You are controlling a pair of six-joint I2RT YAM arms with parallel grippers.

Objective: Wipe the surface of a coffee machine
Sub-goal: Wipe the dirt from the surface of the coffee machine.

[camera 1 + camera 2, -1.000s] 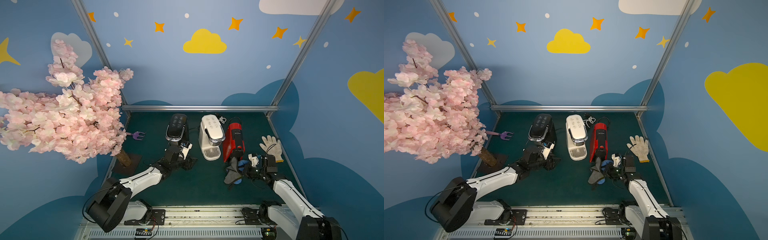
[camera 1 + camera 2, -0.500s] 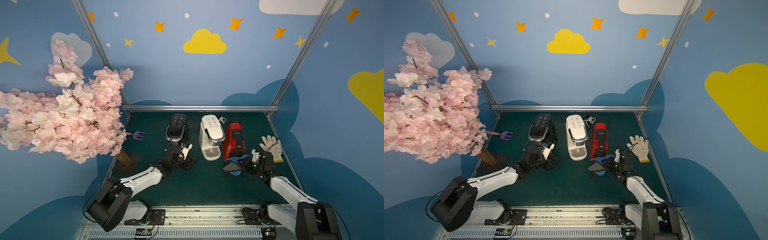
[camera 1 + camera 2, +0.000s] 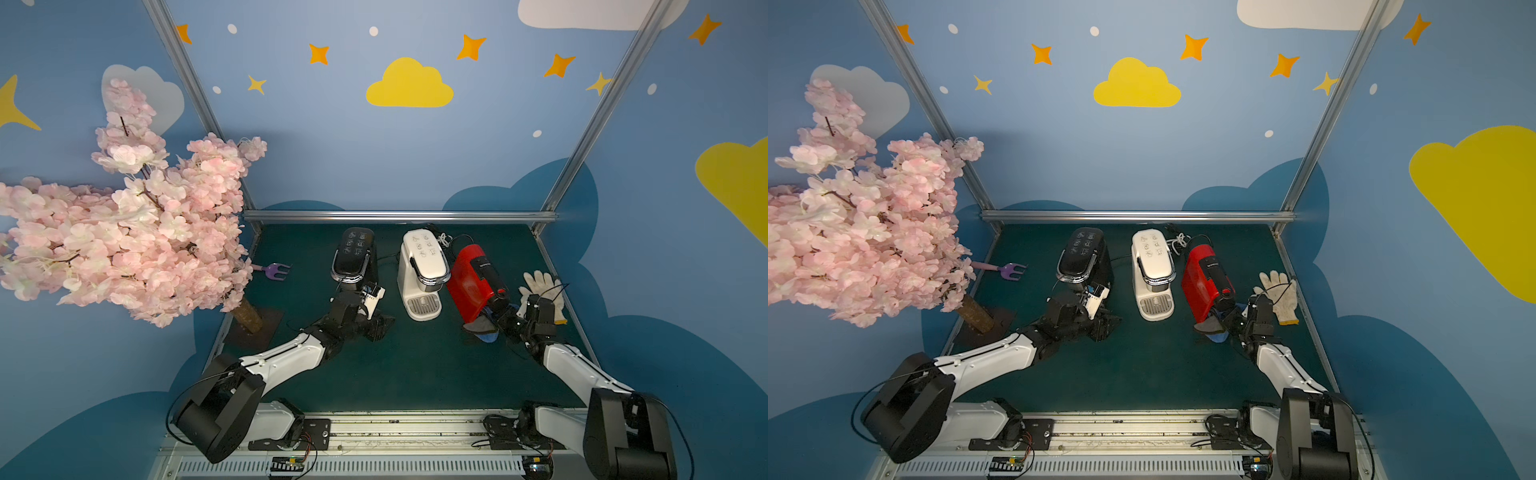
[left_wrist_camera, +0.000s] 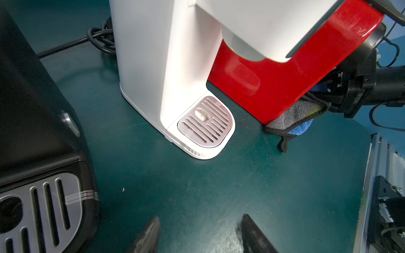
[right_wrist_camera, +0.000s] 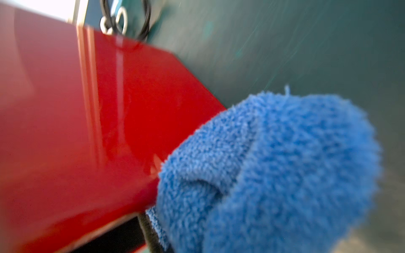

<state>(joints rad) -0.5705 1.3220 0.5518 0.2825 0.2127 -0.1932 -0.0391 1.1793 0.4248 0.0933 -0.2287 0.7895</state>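
A: Scanning from the left, what's there?

B: A black coffee machine (image 3: pixel 354 257). The left gripper (image 4: pixel 198 234) sits low in front of it, jaws apart and empty above the surface (image 3: pixel 415 374). Next comes a white coffee machine (image 3: pixel 424 262).

A: And further right?

B: A red coffee machine (image 3: pixel 469 282). The right gripper (image 3: pixel 503 319) is clamped on a blue-and-grey cloth (image 5: pixel 285 175), which touches the machine's lower side. A white glove (image 3: pixel 542 286) lies just beyond.

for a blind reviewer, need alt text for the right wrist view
A fluffy blue cloth rests against the glossy side of a red coffee machine, filling most of the blurred close-up. Dark green table and a coiled cable show behind.
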